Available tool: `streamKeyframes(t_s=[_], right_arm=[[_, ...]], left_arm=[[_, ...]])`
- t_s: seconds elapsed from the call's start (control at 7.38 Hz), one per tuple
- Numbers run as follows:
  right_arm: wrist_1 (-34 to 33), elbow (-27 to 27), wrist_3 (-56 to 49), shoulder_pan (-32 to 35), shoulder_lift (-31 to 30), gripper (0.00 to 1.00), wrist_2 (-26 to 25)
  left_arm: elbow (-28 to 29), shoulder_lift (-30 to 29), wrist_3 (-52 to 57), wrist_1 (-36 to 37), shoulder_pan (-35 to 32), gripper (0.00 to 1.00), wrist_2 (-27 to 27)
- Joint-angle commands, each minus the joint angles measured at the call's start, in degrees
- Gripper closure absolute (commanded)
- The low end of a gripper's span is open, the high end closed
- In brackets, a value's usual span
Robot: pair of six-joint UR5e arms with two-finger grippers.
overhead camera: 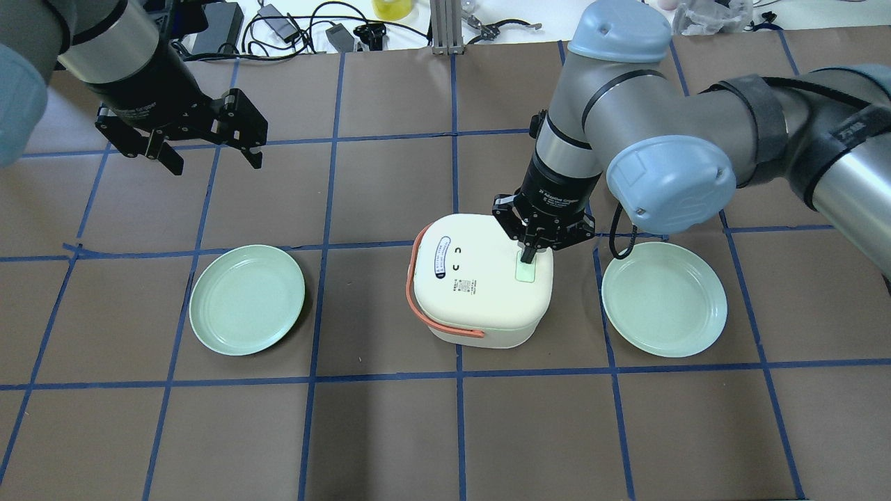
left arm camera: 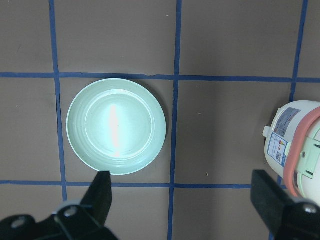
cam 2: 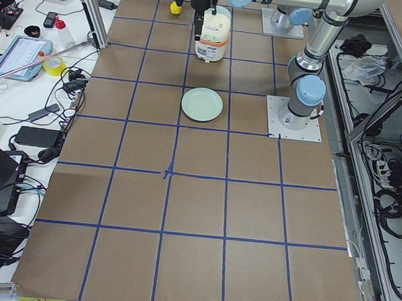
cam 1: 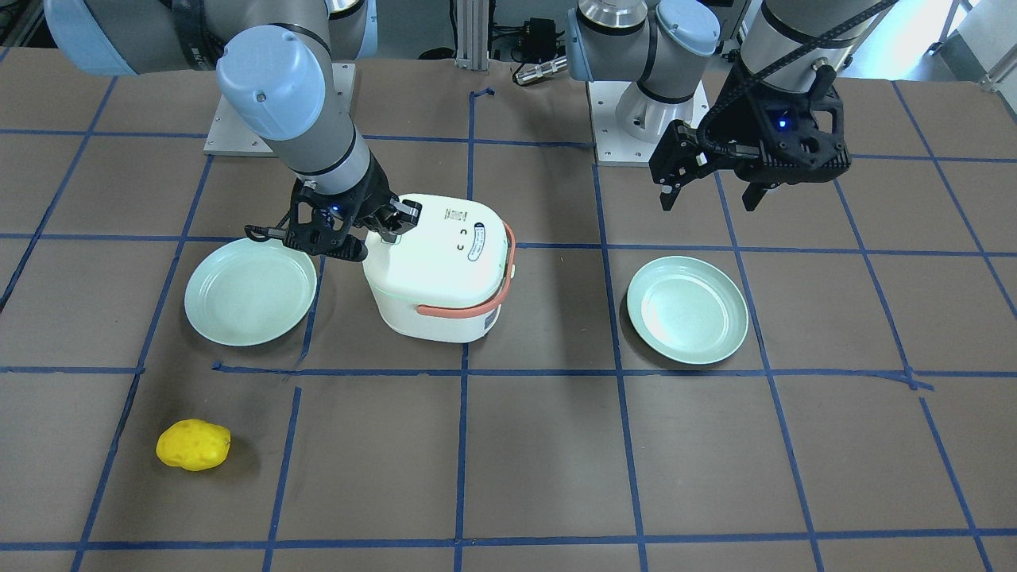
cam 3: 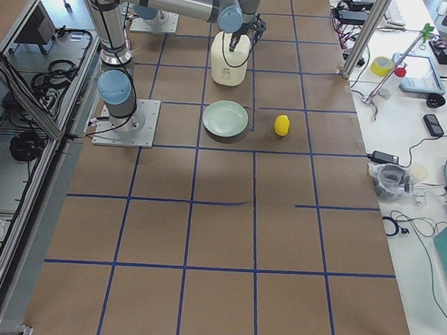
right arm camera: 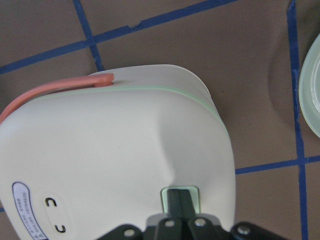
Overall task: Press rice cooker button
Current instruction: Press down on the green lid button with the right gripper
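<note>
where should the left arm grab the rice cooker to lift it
Likely the orange handle, from the left side of the rice cooker with the open left pincer: there the band bows out from the rounded white body, which looks too wide and smooth to pinch. The right pincer occupies the other side.

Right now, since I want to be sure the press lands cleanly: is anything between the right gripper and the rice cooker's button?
Nothing visible stands between them. The right gripper, shut to a single tip, sits directly on the pale green button at the edge of the rice cooker lid, seemingly touching it.
</note>
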Motion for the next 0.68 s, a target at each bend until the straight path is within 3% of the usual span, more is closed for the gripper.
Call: streamKeyframes(t_s=[0.0,0.54], right_arm=[[0.1,0.0,-0.2,0.0,0.0,1.0,0.0],[-0.2,0.9,-0.4,-0.1,0.1,1.0,-0.1]], left_arm=[[0.0,0.0,0.0,0.0,0.0,0.0,0.0],[0.0,0.0,0.0,0.0,0.0,0.0,0.0]])
